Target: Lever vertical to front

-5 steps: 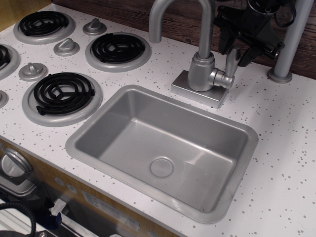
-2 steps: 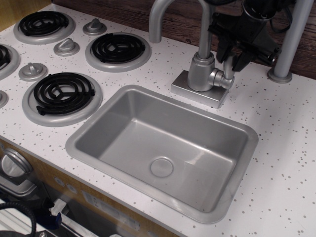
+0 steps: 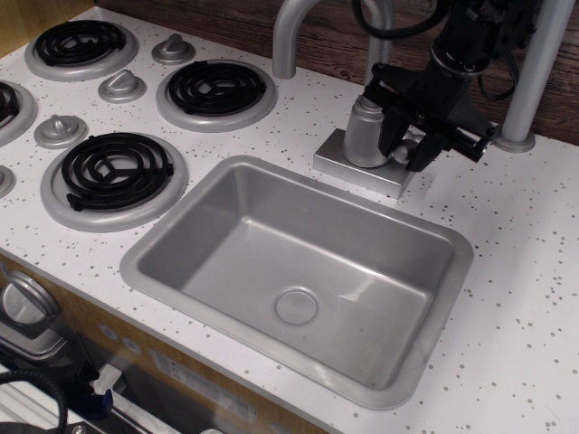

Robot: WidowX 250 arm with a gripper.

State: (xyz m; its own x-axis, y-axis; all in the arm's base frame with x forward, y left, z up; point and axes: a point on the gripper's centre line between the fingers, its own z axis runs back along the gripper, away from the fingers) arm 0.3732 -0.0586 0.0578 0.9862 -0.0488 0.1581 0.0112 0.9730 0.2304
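The faucet body [image 3: 360,134] stands on a square base behind the sink [image 3: 149,262]. My black gripper [image 3: 407,149] has come down over the right side of the faucet body, where the lever sits. Its two fingers straddle that spot with a gap between them. The lever itself is almost wholly hidden behind the gripper; only a sliver of silver [image 3: 406,145] shows between the fingers, so I cannot tell its angle. The tall gooseneck spout [image 3: 291,36] rises behind.
Black coil burners [image 3: 113,170] [image 3: 217,89] and round grey stove knobs [image 3: 121,86] lie to the left. A grey upright post [image 3: 536,72] stands just right of the gripper. A dark wooden wall runs along the back, and the counter's front edge is at lower left.
The gripper moved down and left from above the upright lever and now covers it. The lever, plainly upright before, is hidden now.
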